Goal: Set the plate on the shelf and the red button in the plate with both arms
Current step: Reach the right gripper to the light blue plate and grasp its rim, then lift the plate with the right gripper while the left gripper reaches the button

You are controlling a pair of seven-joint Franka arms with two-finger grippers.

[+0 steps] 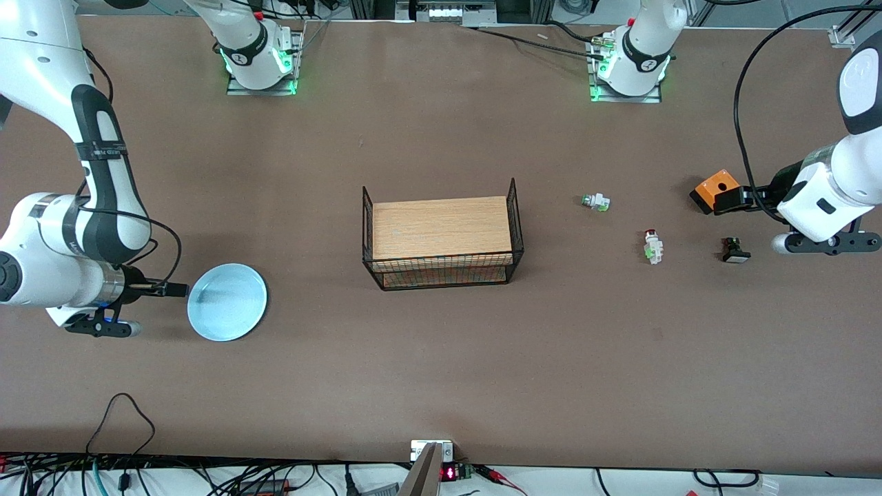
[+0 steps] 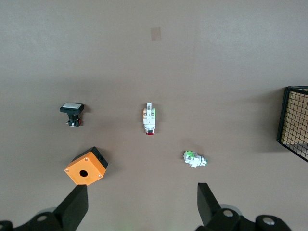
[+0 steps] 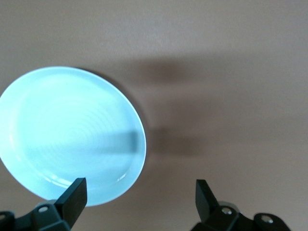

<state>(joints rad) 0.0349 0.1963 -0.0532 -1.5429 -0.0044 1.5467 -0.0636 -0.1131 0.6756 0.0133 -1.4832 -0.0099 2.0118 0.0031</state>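
Note:
The pale blue plate (image 1: pixel 227 302) (image 3: pixel 72 139) lies flat on the brown table toward the right arm's end. My right gripper (image 1: pixel 176 290) (image 3: pixel 139 187) hangs open over the plate's rim, one finger above the plate and the other above bare table. The red button (image 1: pixel 652 246) (image 2: pixel 149 119), a small white switch with a red cap, lies on its side toward the left arm's end. My left gripper (image 1: pixel 723 201) (image 2: pixel 142 192) hangs open and empty over the table beside an orange box, apart from the red button.
A wire basket (image 1: pixel 441 272) (image 2: pixel 293 120) with a wooden board on top stands mid-table. Around the red button lie a green-capped white switch (image 1: pixel 596 202) (image 2: pixel 194 159), a black button with a white face (image 1: pixel 734 250) (image 2: pixel 72 109) and the orange box (image 1: pixel 713 187) (image 2: pixel 86 166).

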